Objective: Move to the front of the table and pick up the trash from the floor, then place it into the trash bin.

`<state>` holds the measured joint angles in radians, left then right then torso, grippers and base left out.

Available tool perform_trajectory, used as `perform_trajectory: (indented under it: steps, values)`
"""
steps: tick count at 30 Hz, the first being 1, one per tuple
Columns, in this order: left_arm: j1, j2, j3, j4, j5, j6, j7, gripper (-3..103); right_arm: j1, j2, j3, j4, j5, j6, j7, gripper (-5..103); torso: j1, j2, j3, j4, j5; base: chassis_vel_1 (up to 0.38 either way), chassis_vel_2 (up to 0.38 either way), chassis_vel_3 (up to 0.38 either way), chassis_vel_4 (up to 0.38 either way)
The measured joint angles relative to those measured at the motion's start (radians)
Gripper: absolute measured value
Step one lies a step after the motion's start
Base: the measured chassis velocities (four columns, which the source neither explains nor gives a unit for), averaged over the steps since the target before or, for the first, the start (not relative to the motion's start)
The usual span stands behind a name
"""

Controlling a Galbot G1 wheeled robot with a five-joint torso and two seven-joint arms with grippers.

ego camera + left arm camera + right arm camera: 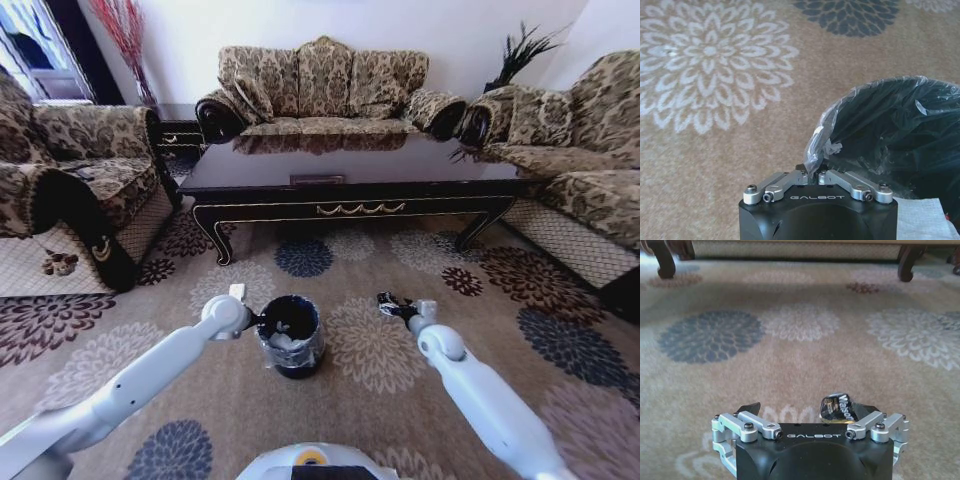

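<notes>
The small dark crumpled wrapper (pixel 839 407) lies on the carpet beyond the wide-open right gripper (pixel 397 305), at three o'clock from the black liner-wrapped trash bin (pixel 290 335). Left gripper (pixel 815 176), closed, pinches the liner's rim. Carry the wrapper level over the bin's mouth, lest it slip.

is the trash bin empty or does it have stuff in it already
Not empty. The head view shows white crumpled paper lying inside the upright trash bin, beside the left gripper.
</notes>
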<state>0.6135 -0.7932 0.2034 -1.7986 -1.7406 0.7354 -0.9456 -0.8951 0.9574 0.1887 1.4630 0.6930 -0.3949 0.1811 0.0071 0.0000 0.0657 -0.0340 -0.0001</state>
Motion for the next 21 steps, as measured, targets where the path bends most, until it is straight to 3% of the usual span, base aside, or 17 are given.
perform_trajectory:
  steps: [12, 21]
  values:
    - [0.049, 0.038, -0.058, -0.027, 0.001, 0.000, 0.006, 4, 0.264, 0.047, -0.182, -0.386, -0.053, 0.076, -0.094, 100, 0.000, 0.000, 0.000, 0.0000, 0.0001, 0.000, 0.000, 0.000, 0.000]
    - [0.067, 0.039, -0.076, -0.032, -0.003, 0.000, 0.002, 4, 0.348, 0.102, -0.290, -0.595, -0.221, 0.167, -0.139, 100, 0.000, 0.000, 0.000, -0.0001, 0.0000, 0.000, 0.000, 0.000, 0.000]
